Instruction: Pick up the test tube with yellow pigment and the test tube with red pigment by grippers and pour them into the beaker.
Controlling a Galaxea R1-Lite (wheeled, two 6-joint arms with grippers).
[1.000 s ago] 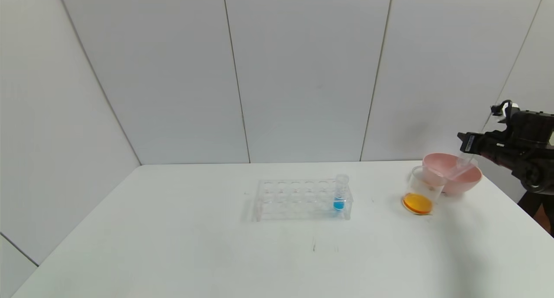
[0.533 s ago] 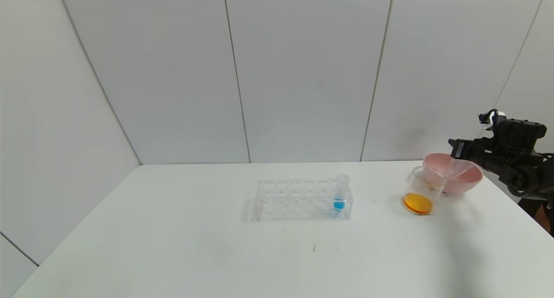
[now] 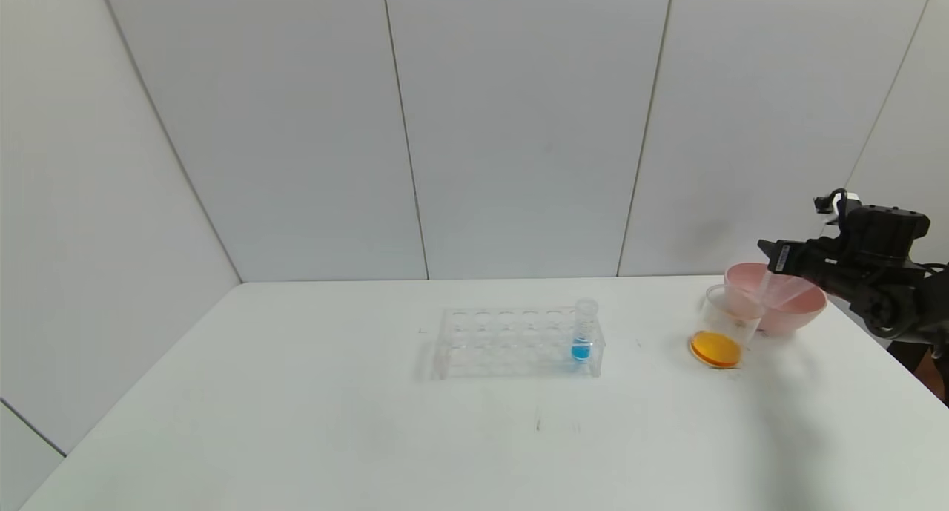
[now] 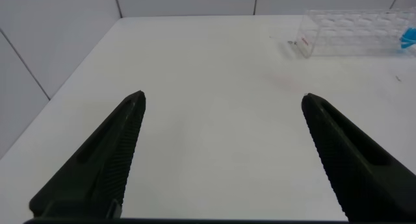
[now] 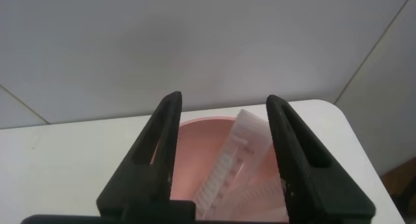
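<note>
The beaker (image 3: 723,320) stands on the table at the right with orange liquid (image 3: 715,348) in its bottom. My right gripper (image 3: 771,257) hovers over the pink bowl (image 3: 804,307) just behind the beaker, jaws open. In the right wrist view a clear empty test tube (image 5: 237,162) with graduation marks leans inside the bowl (image 5: 195,152) between the open fingers of that gripper (image 5: 224,100). I cannot tell which pigment it held. No tube with yellow or red liquid is in view. My left gripper (image 4: 222,100) is open and empty over bare table.
A clear tube rack (image 3: 515,342) stands mid-table with one tube of blue liquid (image 3: 583,331) at its right end; it also shows in the left wrist view (image 4: 351,32). The table's right edge runs close to the bowl.
My right gripper has opened wider over the pink bowl, and the clear tube is still in the bowl. The beaker and rack have not moved.
</note>
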